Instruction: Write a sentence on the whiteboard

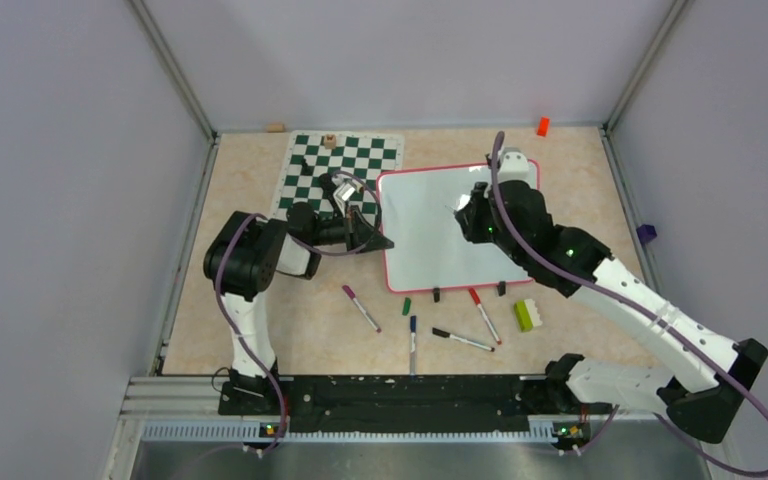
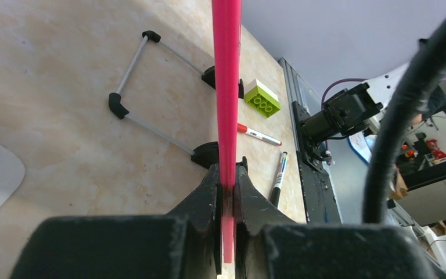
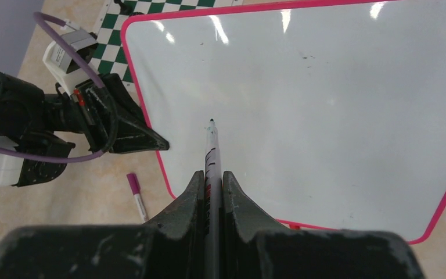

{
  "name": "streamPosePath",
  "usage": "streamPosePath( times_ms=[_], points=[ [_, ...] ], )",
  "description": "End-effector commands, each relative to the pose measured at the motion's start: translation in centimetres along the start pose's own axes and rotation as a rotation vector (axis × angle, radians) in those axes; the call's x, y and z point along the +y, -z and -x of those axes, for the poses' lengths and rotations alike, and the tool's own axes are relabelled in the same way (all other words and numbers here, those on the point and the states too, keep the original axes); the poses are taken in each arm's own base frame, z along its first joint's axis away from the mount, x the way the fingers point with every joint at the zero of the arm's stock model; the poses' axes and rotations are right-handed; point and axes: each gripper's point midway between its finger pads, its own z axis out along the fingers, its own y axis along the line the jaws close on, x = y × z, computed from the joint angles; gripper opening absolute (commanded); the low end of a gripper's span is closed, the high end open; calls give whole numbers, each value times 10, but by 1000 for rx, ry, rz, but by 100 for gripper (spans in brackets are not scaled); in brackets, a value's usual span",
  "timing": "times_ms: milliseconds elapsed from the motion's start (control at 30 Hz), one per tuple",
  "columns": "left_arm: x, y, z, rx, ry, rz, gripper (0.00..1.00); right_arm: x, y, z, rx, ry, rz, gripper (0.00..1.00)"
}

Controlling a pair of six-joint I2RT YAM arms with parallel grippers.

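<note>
The whiteboard (image 1: 430, 240) stands tilted on the table, its thin red-pink frame around a glossy white face (image 3: 325, 116). No sentence is in view; the face shows only a few faint specks. My left gripper (image 1: 382, 243) is shut on the board's left edge, and the red frame (image 2: 226, 87) runs straight up between its jaws (image 2: 227, 186). My right gripper (image 1: 465, 205) hangs over the board's upper middle, shut on a white marker (image 3: 212, 148). The marker's dark tip (image 3: 211, 121) points at the board's left half; it does not touch.
A green-and-white chess mat (image 1: 345, 165) with a few pieces lies left of the board. In front of the board lie a purple marker (image 1: 362, 308), a blue marker (image 1: 412, 340), a black marker (image 1: 463, 340), a red marker (image 1: 484, 315) and a green-and-white brick (image 1: 528, 314). An orange block (image 1: 542, 126) sits at the back wall.
</note>
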Motion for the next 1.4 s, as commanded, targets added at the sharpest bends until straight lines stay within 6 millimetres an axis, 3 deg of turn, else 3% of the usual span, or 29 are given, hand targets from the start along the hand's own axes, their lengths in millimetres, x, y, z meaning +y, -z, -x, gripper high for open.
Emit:
streamPosePath(
  times_ms=[0, 367, 800, 1100, 1367],
  points=[
    [-17, -3, 14, -11, -111, -103, 0, 31, -1, 13, -42, 27, 60, 0],
    [-13, 2, 6, -69, -160, -37, 0, 65, -25, 6, -23, 138, 20, 0],
    [-16, -4, 3, -16, -131, -90, 0, 100, -56, 4, -7, 213, 6, 0],
    [-19, -5, 3, -13, -146, -98, 0, 106, -78, 8, -17, 245, -54, 0],
    [-19, -6, 2, -2, -146, -107, 0, 112, -83, 8, -38, 231, -39, 0]
  ],
)
